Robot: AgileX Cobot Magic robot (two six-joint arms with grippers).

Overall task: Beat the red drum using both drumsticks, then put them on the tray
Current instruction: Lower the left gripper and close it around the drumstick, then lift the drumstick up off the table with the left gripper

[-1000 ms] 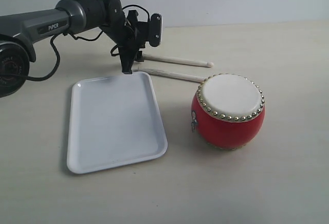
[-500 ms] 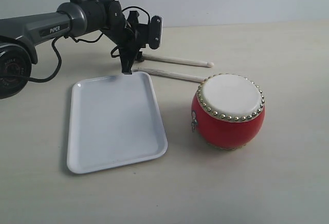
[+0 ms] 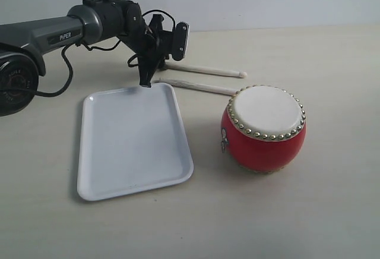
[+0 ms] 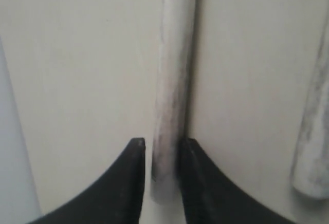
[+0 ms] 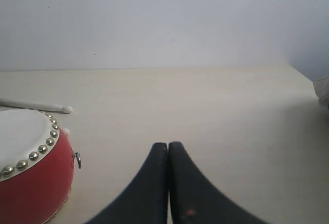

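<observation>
The red drum (image 3: 264, 134) stands upright on the table, right of the white tray (image 3: 130, 143). Both drumsticks lie on the table behind them, the near one (image 3: 196, 85) and the far one (image 3: 205, 69). My left gripper (image 3: 145, 82) points down at the tray's far corner. In the left wrist view its fingers (image 4: 162, 144) are closing around the butt end of the near drumstick (image 4: 175, 54), which still rests on the table. The far drumstick (image 4: 313, 131) lies beside it. My right gripper (image 5: 168, 144) is shut and empty, held high above the table.
The tray's edge (image 4: 7, 157) lies close to the left fingers. A drumstick's bead tip (image 5: 66, 109) shows behind the drum in the right wrist view. The pale table runs back to a plain wall. The right arm is out of the exterior view.
The left arm has shifted only slightly at the near drumstick's butt end. The drum, tray and both sticks have not moved.
</observation>
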